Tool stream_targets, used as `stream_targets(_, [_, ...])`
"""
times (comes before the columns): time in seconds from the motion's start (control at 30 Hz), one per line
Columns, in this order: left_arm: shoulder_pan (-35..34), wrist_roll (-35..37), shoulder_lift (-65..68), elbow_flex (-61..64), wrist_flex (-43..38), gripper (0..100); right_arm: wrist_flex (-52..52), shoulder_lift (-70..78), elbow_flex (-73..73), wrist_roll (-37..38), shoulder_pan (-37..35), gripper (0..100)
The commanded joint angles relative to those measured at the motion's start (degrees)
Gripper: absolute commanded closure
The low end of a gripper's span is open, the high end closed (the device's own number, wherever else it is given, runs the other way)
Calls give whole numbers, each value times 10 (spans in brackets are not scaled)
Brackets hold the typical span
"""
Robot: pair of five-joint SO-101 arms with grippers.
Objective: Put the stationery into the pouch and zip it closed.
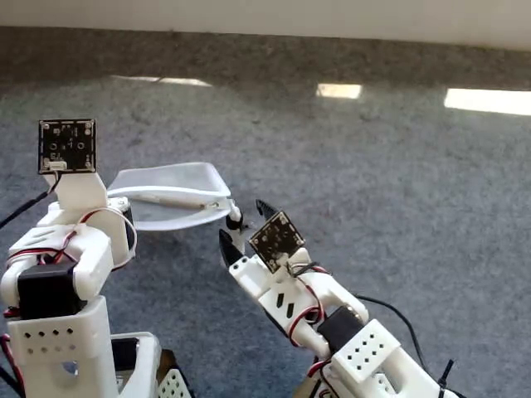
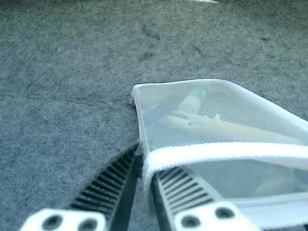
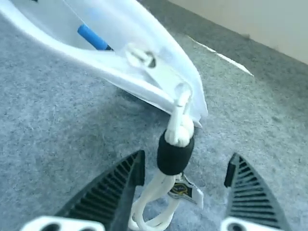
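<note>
Right gripper [image 3: 187, 162] waits, jaws spread, with the zip pull [image 3: 176, 144] dangling right between them. Beyond, the pouch [image 1: 170, 186] runs lengthwise above the carpet [image 1: 373, 166] to the left gripper [image 2: 146, 166], whose jaws are pinching its other end.

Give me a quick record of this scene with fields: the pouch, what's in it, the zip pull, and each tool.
pouch: translucent white mesh, held above the grey carpet
contents: blue pen and a pale pen-like item inside
zip pull: cord with a black bead, hanging off the pouch's end
left tool: shut on the pouch's edge
right tool: open, one jaw on each side of the zip pull, not gripping it
zip: cannot tell how far it is closed
</note>
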Motion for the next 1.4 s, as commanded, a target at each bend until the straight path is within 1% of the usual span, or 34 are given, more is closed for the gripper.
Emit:
stream_targets(0.0, [-3,-4,-12,-8,-1,993,-58,5,-18,5,-5,739])
stream_targets(0.2, [-3,-4,-12,-8,-1,993,-67,7,-18,5,-5,753])
stream_targets(0.33, [-3,-4,-12,-8,-1,993,-67,7,-18,8,-5,865])
stream_targets(0.4, [-3,-4,-12,-8,-1,993,-67,7,-20,9,-5,899])
stream_targets(0.7, [-3,-4,-12,-7,2,993,-64,7,-19,10,-5,905])
stream_targets(0.77, [-3,-4,-12,-7,2,993,-64,7,-20,10,-5,932])
stream_targets(0.83, [-3,-4,-12,-7,2,993,-64,7,-20,9,-5,994])
stream_targets(1.03, [-3,-4,-12,-7,2,991,-60,4,-20,7,-5,995])
stream_targets(1.07, [-3,-4,-12,-7,2,990,-49,4,-22,8,-5,995])
stream_targets(1.17, [-3,-4,-12,-7,-1,989,29,3,-29,10,-5,995])
stream_targets(1.23, [-4,-4,-12,-7,-2,975,83,3,-65,10,-6,995])
stream_targets(1.33, [-27,-1,-12,-7,0,893,185,3,-116,12,-6,995])
stream_targets(1.37, [-37,-1,-12,-7,-1,856,219,3,-133,25,-7,995])
